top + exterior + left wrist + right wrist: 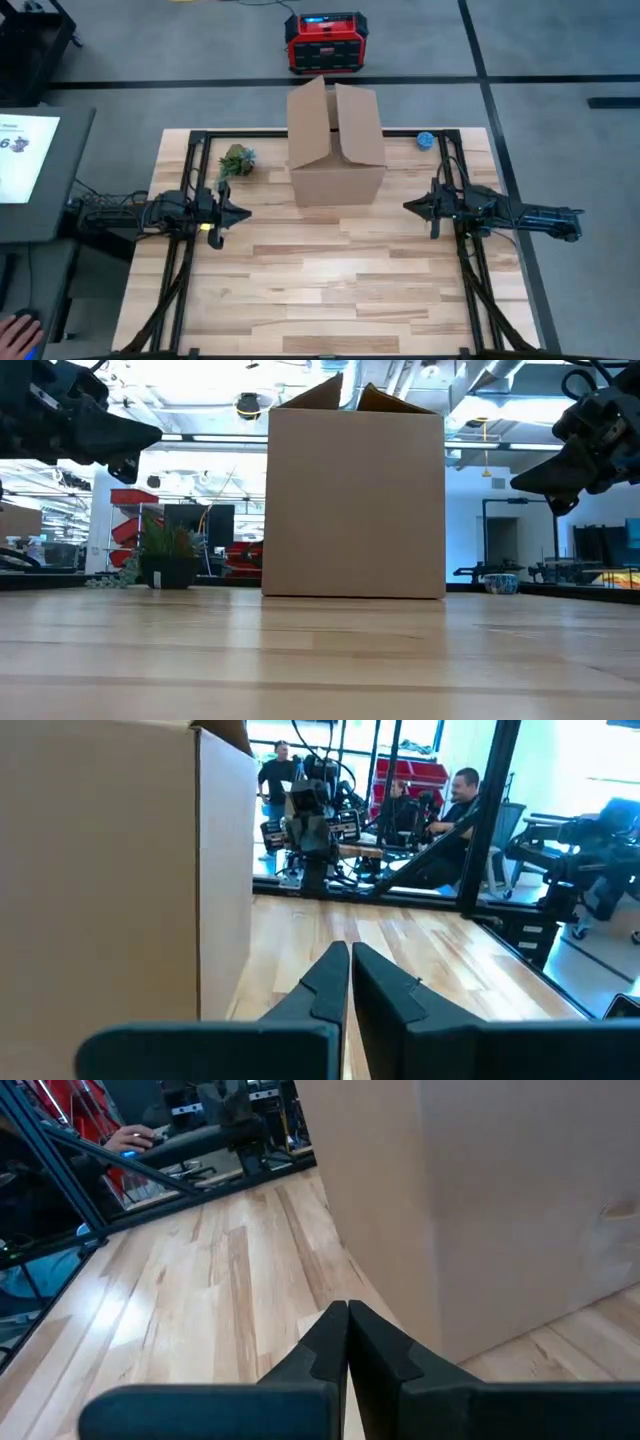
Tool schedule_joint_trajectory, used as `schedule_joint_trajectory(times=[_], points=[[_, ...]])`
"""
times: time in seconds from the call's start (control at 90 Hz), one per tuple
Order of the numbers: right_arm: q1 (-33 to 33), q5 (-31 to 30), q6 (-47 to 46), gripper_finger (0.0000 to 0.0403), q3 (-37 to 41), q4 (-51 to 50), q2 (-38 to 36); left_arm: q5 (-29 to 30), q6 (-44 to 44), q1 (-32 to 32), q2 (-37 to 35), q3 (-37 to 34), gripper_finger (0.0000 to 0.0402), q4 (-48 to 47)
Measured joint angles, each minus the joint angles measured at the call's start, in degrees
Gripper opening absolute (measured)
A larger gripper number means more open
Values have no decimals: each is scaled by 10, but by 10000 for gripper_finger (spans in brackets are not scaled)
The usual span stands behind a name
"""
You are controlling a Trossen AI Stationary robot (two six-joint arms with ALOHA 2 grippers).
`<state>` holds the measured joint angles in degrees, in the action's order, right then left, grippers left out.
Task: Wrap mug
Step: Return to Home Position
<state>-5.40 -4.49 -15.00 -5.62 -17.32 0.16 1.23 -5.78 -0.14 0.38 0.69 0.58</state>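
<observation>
A light wooden table (pixel 330 280) with a black frame stands on a grey floor, and behind its far edge a red and black device (pixel 322 42) sits on the ground; its blue display is too small to read. The cardboard box (pixel 335 150) stands upright on its base at the back middle of the table. Its two top flaps point upward at a slant and are not lying flat, and the gap between them runs from the front toward the back. A small potted plant (pixel 237 160) is near its left side, and a small blue object (pixel 426 140) near its right. The left gripper (pixel 243 212) hangs in front-left of the box, its fingers pressed together on nothing. The right gripper (pixel 408 206) hangs in front-right, its fingers together too. On a white screen (pixel 25 155) left of the table I read only a "6"
</observation>
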Motion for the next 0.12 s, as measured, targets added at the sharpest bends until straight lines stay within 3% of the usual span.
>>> schedule_joint_trajectory(times=[0.122], points=[[0, 0, 0, 0, 0, 0, 0, 0, 0, 0, 0, 0, 0, 0]])
